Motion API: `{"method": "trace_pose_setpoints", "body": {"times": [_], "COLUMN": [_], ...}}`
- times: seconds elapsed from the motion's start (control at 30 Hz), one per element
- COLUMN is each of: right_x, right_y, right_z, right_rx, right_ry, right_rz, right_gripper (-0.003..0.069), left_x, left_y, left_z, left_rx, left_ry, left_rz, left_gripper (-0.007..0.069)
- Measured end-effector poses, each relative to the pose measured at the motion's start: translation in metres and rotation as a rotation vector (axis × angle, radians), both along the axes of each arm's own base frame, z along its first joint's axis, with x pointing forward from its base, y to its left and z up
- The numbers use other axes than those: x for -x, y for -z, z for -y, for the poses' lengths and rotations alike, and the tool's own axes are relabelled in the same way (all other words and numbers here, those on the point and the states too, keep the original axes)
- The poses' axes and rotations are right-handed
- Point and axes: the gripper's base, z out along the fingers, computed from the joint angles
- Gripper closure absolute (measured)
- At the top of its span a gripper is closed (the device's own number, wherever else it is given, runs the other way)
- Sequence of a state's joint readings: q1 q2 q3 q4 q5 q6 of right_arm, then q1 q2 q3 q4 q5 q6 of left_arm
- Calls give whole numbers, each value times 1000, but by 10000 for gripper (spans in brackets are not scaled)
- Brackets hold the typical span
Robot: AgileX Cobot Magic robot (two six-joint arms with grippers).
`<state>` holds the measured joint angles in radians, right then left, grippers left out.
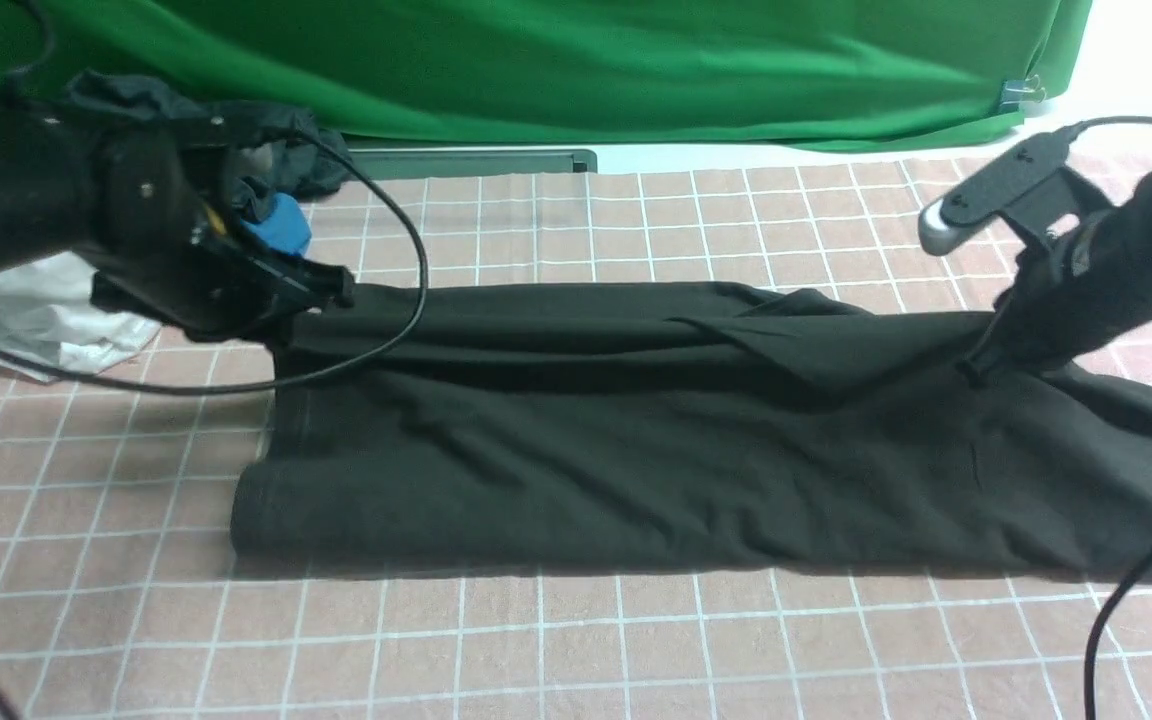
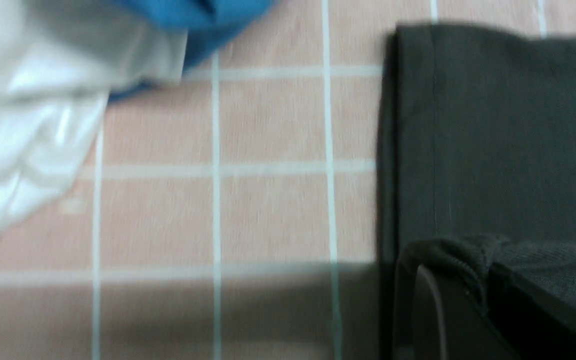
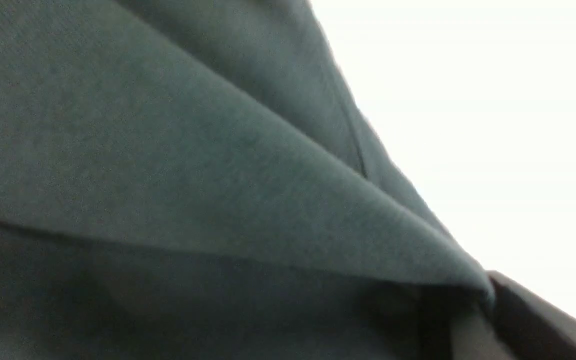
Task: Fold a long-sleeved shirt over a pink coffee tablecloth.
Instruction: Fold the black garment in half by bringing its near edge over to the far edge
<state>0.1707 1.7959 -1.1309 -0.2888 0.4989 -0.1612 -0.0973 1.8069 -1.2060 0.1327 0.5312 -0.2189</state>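
The long-sleeved shirt (image 1: pixel 636 440) lies as a wide black band across the pink coffee tablecloth (image 1: pixel 536 650), its near edge rolled over. Its print and neck label are hidden. My left gripper (image 1: pixel 331 288) is at the shirt's far left corner, shut on the hem. In the left wrist view the shirt (image 2: pixel 493 140) lies on the tablecloth (image 2: pixel 268 215), a bunched edge pinched in the left gripper (image 2: pixel 483 290). My right gripper (image 1: pixel 981 368) is shut on a raised fold at the shirt's right. The shirt (image 3: pixel 168 175) fills the right wrist view, drawn taut into the right gripper (image 3: pixel 473 305).
A white garment (image 1: pixel 26 320), a blue garment (image 1: pixel 281 225) and a dark charcoal garment (image 1: pixel 266 150) are piled at the back left. The green backdrop (image 1: pixel 586 60) hangs behind. A black cable (image 1: pixel 406 300) loops over the shirt's left end. The white garment (image 2: pixel 28 110) lies near the left gripper.
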Motion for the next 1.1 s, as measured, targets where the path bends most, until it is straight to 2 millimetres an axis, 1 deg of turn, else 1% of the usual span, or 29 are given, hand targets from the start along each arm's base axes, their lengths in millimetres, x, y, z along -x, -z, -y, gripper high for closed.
{"method": "trace_pose_setpoints", "body": {"times": [0.03,0.07,0.13,0.2,0.33,0.43,0.47,0.5,0.57,0.6,0.63,0.67,0.7,0.73,0.77,0.8,0.83,0.87,0.9,0.93,0.97,1.0,1.03,1.07,1.1], "right_x": [-4,-5,-13,-18,-22,-25,-25,-26,-24,-21,-20,-18,-12,-8,-1,0,5,10,12,13,13,11,10,7,3], "right_y": [5,6,15,22,27,26,26,23,17,9,8,2,-7,-13,-18,-19,-19,-15,-12,-6,3,12,15,26,35], "right_z": [0,-1,-1,-1,-3,-4,-4,-4,-4,-5,-6,-7,-13,-20,-31,-33,-45,-56,-63,-70,-77,-79,-80,-82,-82], "right_rx": [-4,-6,-27,-55,-87,-115,-117,-125,-130,-141,-142,-150,-166,-183,-205,-212,-222,-242,-246,-254,-256,-255,-252,-249,-243], "right_ry": [2,2,17,51,76,84,86,89,98,113,116,122,130,131,121,119,94,75,54,42,25,22,20,23,24], "right_rz": [1,2,20,28,49,91,92,103,113,118,113,117,108,99,76,71,40,0,-16,-40,-65,-83,-92,-112,-124], "right_gripper": [617,617,617,617,596,439,426,318,225,205,204,207,232,266,332,343,414,499,533,570,606,620,622,630,631], "left_x": [-5,-7,-18,-28,-36,-43,-44,-46,-48,-49,-49,-50,-51,-51,-51,-51,-50,-49,-48,-45,-41,-36,-36,-29,-23], "left_y": [2,2,8,10,12,15,16,17,16,15,15,14,14,13,13,13,11,9,7,3,-5,-12,-12,-24,-32], "left_z": [0,0,0,1,0,-3,-3,-4,-3,-3,-3,-3,-3,-2,-2,-2,-2,-2,-1,1,6,10,11,19,25], "left_rx": [-5,-7,-34,-41,-43,-37,-36,-36,-41,-44,-45,-44,-43,-43,-43,-43,-45,-53,-60,-77,-95,-105,-110,-115,-111], "left_ry": [5,7,29,42,53,57,57,61,74,81,83,85,88,90,90,90,91,100,110,134,165,190,200,233,254], "left_rz": [8,12,38,74,113,171,174,192,222,236,239,248,258,264,268,268,267,263,255,245,238,231,225,221,221], "left_gripper": [582,582,582,582,575,544,538,512,470,431,425,401,359,330,295,291,270,261,261,271,300,338,356,429,486]}}
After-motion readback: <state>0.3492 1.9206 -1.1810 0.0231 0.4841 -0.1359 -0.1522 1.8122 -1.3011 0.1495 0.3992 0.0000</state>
